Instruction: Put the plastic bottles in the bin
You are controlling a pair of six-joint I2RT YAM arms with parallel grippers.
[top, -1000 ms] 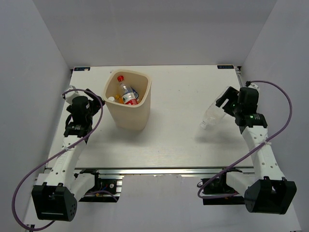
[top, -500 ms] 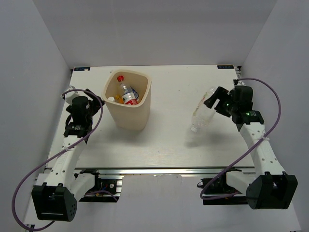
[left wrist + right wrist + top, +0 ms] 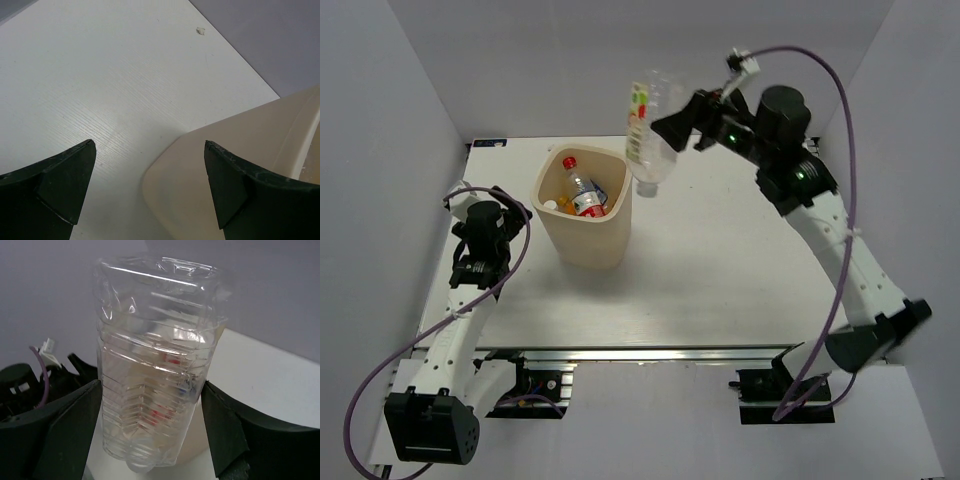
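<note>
**Left gripper** (image 3: 472,203), near left of the table (image 3: 720,270): the jaws are spread wide and grip nothing. In the left wrist view the two dark fingers (image 3: 60,180) frame bare white tabletop and the left outer wall of the bin (image 3: 200,165). The gripper sits just beside the bin without touching it.

**Bin** (image 3: 582,240), left of centre and further back: a tall cream-beige container that stands upright on the table, with a rounded-square mouth. Inside lie several small bottles. A clear one with a red cap and red label (image 3: 582,190) is plainly visible. Something orange (image 3: 563,208) and a white cap sit by the left inner wall. The rest cannot be made out.

**Right gripper** (image 3: 667,124), far side and raised well above the table: the arm reaches leftward and the jaws are clamped across the body of the larger clear bottle (image 3: 650,135). In the right wrist view a dark finger (image 3: 65,435) presses on each side of the bottle (image 3: 155,360).

**Larger clear bottle**: transparent, ribbed and somewhat crumpled. It carries a pale label strip with red and green marks at its upper end. It hangs roughly upright with the narrower end lowermost, in the air just right of the bin's far right rim. It touches neither bin nor table.
</note>
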